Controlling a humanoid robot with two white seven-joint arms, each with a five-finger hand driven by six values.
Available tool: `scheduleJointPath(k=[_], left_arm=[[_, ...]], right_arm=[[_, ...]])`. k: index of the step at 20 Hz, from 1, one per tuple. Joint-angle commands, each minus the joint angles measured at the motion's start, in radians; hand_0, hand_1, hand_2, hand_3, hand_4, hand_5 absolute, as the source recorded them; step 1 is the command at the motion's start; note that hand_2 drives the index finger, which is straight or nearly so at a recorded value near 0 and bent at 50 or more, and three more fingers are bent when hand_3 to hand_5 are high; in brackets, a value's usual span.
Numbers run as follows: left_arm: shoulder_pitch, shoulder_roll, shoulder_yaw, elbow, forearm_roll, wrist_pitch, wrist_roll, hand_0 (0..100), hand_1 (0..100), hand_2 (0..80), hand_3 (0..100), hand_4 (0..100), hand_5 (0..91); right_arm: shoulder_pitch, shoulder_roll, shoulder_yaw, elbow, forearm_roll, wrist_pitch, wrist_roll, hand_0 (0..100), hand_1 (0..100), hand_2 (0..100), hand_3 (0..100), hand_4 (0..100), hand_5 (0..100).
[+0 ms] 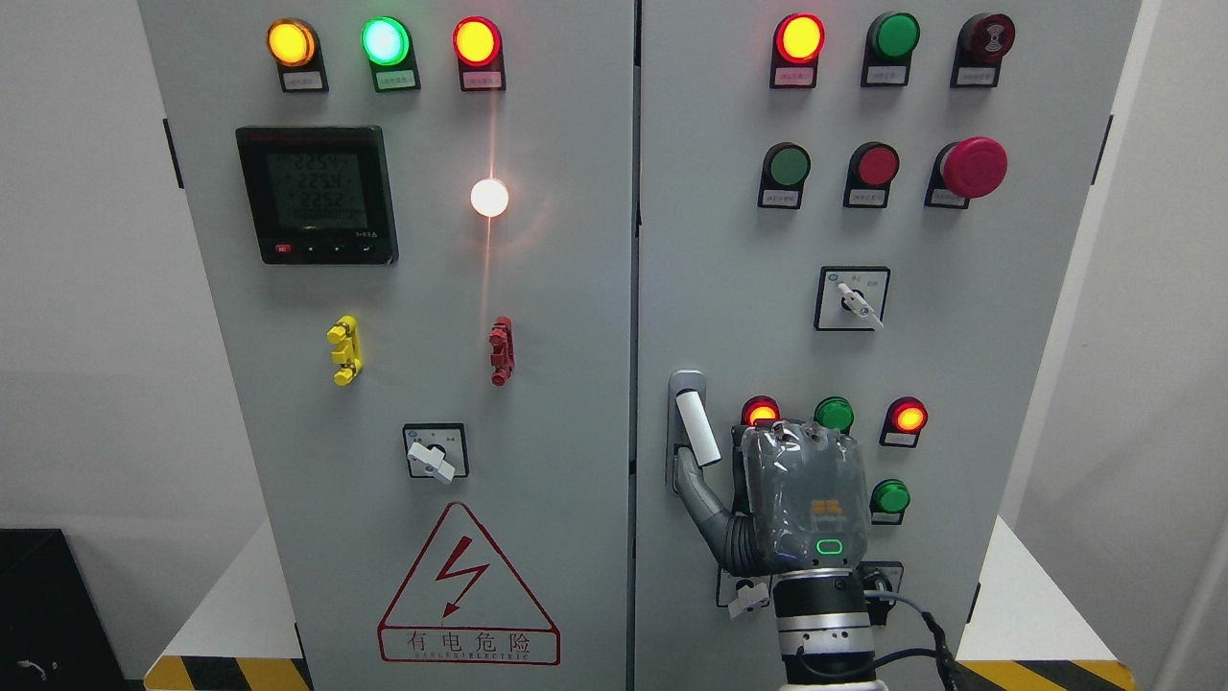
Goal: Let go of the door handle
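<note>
The door handle point(693, 429) is a white lever in a grey recessed plate on the right cabinet door, next to the centre seam; the lever tilts slightly, top to the left. My right hand point(804, 499) comes up from the bottom edge and hovers just right of the handle, its back towards the camera. Its thumb point(700, 499) stretches left and reaches the plate's lower end, under the lever. Nothing is wrapped around the lever. The other fingers are hidden behind the back of the hand. The left arm does not show.
Lit red and green lamps point(833, 415) sit right behind the hand, a rotary switch point(852, 299) above it. The left door carries a meter point(317, 195), a yellow clip point(344, 349), a red clip point(501, 350) and a warning triangle point(467, 587). Both doors look closed.
</note>
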Motion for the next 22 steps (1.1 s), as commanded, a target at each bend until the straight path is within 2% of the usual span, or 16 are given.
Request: scheduleJointPath(k=[1, 22], left_arm=[[0.008, 0.0, 0.0, 0.0, 0.0, 0.001, 0.0, 12, 56, 0.0, 0, 0, 0.0], [0.008, 0.0, 0.0, 0.0, 0.0, -0.001, 0.0, 12, 56, 0.0, 0, 0, 0.0]], right_arm=[[0.001, -0.001, -0.004, -0.002, 0.0, -0.001, 0.001, 54, 26, 98, 100, 98, 100], [0.001, -0.001, -0.014, -0.002, 0.0, -0.001, 0.0, 54, 29, 98, 100, 98, 100]])
